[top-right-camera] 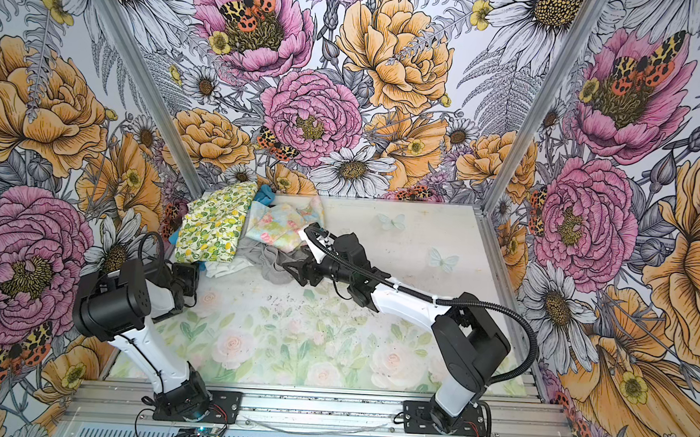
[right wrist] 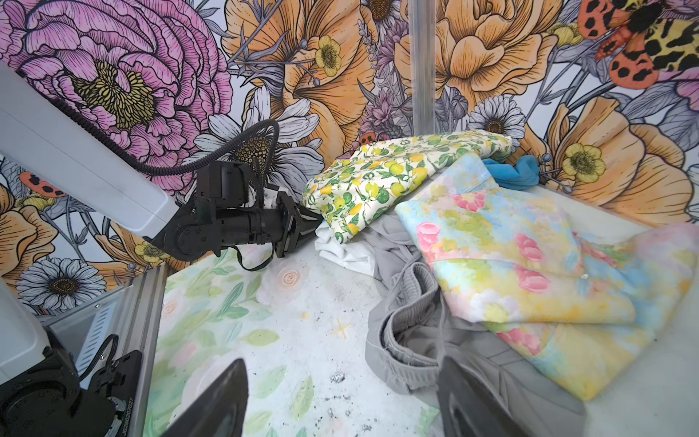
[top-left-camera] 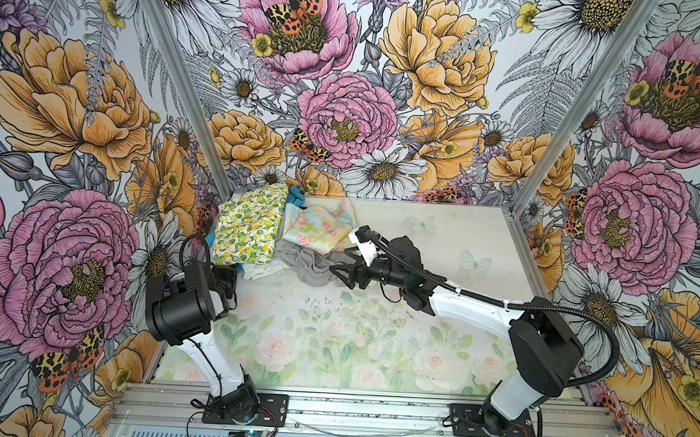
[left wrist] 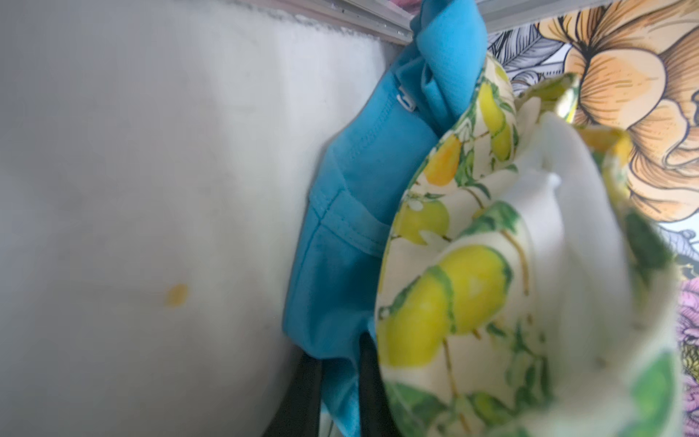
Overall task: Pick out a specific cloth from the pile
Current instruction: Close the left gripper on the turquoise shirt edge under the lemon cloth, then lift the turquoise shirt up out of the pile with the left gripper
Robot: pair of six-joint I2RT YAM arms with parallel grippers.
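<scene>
1. In both top views the pile (top-left-camera: 274, 240) sits toward 11 o'clock on the table (top-left-camera: 332, 343). The turquoise cloth (top-left-camera: 295, 194) is mostly buried. It peeks out at the pile's 12 o'clock edge and again as a sliver at 9 o'clock, under the lemon-print cloth (top-left-camera: 248, 226). The left gripper (top-left-camera: 231, 274) pushes in at the pile's 7 o'clock corner, its tips hidden here. The right gripper (top-left-camera: 339, 264) hovers at the pile's 4 o'clock edge, over the grey cloth (top-left-camera: 308, 262).
2. In the left wrist view, two dark fingers (left wrist: 372, 382) are pinched together on a fold of the turquoise cloth (left wrist: 359, 181), with the lemon print draped just beside it.
3. In the right wrist view, the right gripper (right wrist: 342, 363) stands wide and empty above the grey cloth's ribbed hem. The pastel floral cloth (right wrist: 510, 265) lies on the grey one. The left gripper's nose is tucked under the lemon print, beside a white cloth (right wrist: 340, 249).
4. The step in hand looks like the grasp itself, just made, with extraction yet to come. The next move probably calls for a slow, low pull toward 7 o'clock, since the lemon print rests on top and may be dragged along. The free right gripper could pin the pile.
</scene>
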